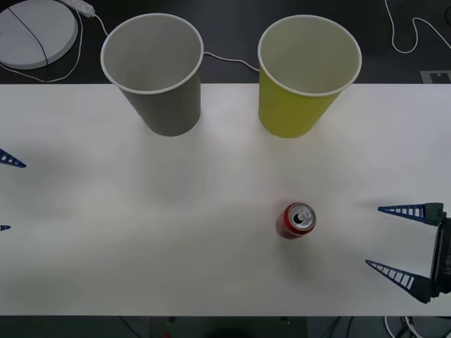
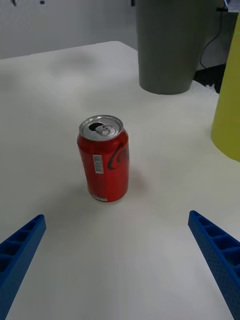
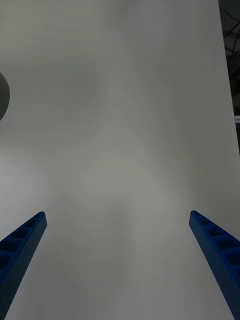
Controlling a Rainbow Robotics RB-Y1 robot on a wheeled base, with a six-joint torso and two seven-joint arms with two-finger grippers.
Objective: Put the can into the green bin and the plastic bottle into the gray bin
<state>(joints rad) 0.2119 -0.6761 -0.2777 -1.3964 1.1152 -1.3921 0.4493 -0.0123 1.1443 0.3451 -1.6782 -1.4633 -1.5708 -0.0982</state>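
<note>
The red can [image 1: 296, 220] stands upright on the white table [image 1: 141, 232], right of centre, its silver top and pull-tab up. My right gripper [image 1: 374, 236] is open at the table's right side, fingers pointing at the can with a gap between them and it. In the right wrist view the can [image 2: 104, 160] stands ahead of the open right gripper [image 2: 116, 216]. The gray bin [image 1: 165, 105] and the green bin [image 1: 289, 113] stand upright at the back, gray on the left. My left gripper [image 1: 15, 197] is open at the far left edge. The plastic bottle is out of view.
A white round disc [image 1: 35, 32] and white cables [image 1: 416, 35] lie on the dark surface behind the table. In the right wrist view the gray bin [image 2: 167, 45] and the green bin [image 2: 230, 100] rise beyond the can. The left gripper [image 3: 117, 214] hangs over bare table.
</note>
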